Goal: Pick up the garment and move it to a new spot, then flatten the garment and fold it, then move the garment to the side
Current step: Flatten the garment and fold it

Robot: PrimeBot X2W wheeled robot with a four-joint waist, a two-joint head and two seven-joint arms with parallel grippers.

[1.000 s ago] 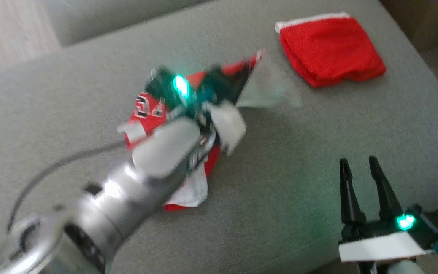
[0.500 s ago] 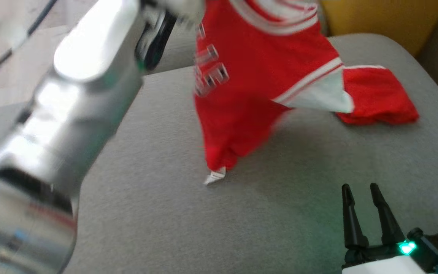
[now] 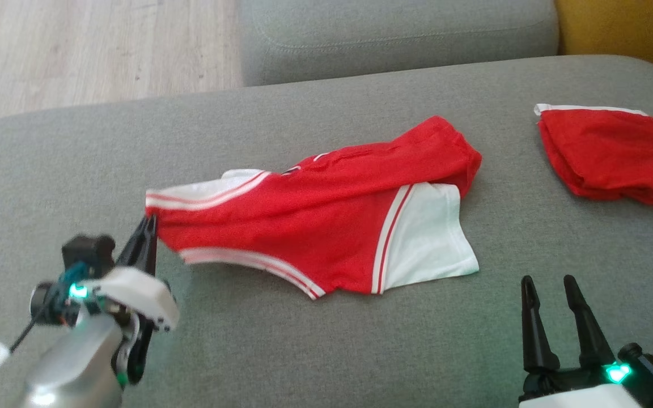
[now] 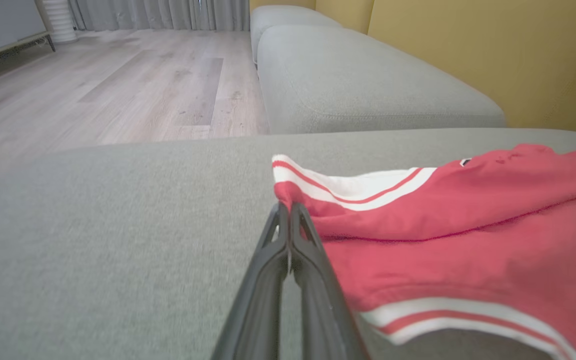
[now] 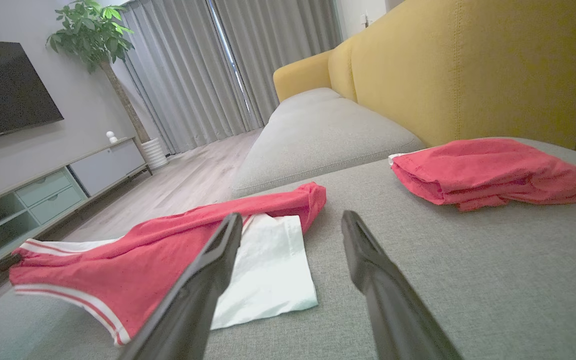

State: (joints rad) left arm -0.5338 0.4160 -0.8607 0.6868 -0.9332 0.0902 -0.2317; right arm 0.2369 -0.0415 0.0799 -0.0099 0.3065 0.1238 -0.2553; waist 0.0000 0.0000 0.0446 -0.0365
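Note:
A red garment (image 3: 326,226) with white panels and striped trim lies spread across the grey sofa cushion (image 3: 315,351). My left gripper (image 3: 149,224) is at its left corner, fingers pressed together on the hem. The left wrist view shows the shut tips of this left gripper (image 4: 286,207) right against the corner of the garment (image 4: 443,225). My right gripper (image 3: 549,280) hovers open near the cushion's front right, holding nothing. In the right wrist view, the right gripper (image 5: 292,216) points toward the garment (image 5: 168,240) and its white sleeve.
A second red piece, folded (image 3: 610,153), lies at the cushion's far right. Another grey cushion (image 3: 394,34) adjoins at the back, with wooden floor (image 3: 77,51) to the left. A yellow backrest (image 5: 468,65) rises on the right.
The left gripper, which held the garment high in the air, has come down to the left and laid it out flat on the cushion. The head camera has shifted as well.

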